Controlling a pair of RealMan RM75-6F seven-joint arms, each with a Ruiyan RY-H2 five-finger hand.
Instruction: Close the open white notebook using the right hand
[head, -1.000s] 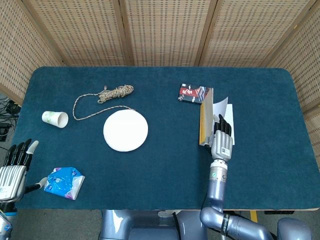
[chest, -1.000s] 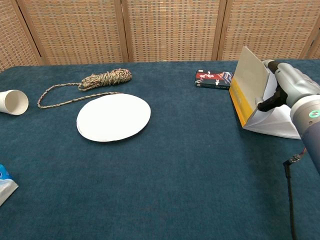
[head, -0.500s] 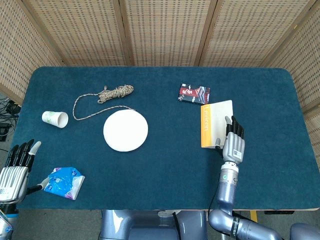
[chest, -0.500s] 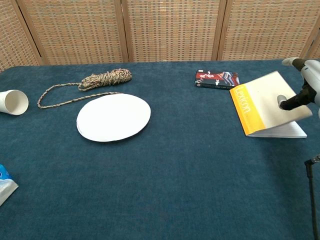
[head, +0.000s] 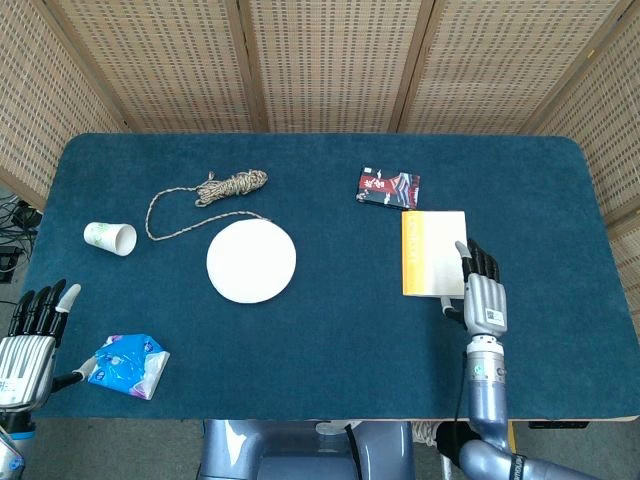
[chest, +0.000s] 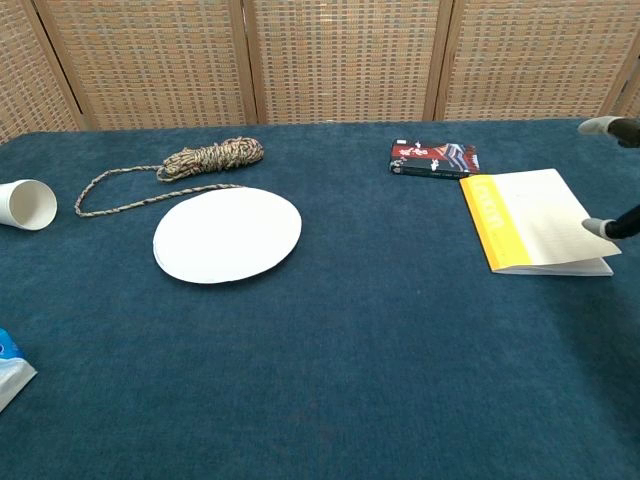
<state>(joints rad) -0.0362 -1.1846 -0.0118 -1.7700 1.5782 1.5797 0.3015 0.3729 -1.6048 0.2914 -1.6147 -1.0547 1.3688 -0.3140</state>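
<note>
R hand (head: 485, 298) sits palm-down at the near right of the table (head: 330, 350), forearm running back twd the robot, fingers (head: 480, 262) straight and apart, holding nothing. Thumb sticks out to its left. Chest view only catches fingertips (chest: 598, 228) at the right frame edge.

Notebook (head: 434, 266) lies not fully closed on the table, cover slightly raised, just left of the R hand, beside the fingers. One fingertip looks to be at or on the notebook's near right corner in chest view; can't tell for sure if it's touching. Cover is pale cream w/ a yellow-orange band along the spine on the left side, rectangular, page edges visible at the near side.

L hand (head: 30, 335) at far left near edge, off the table, fingers spread, nothing in it.

Table has a dark blue felt-like cloth. Other stuff: round white plate (head: 251, 261), coil of braided rope (head: 228, 187) w/ loose tail, white paper cup (head: 110, 237) on its side, blue tissue pack (head: 128, 365), small dark red/black card box (head: 389, 186) just behind the notebook. Woven rattan screens (head: 330, 60) behind.
</note>
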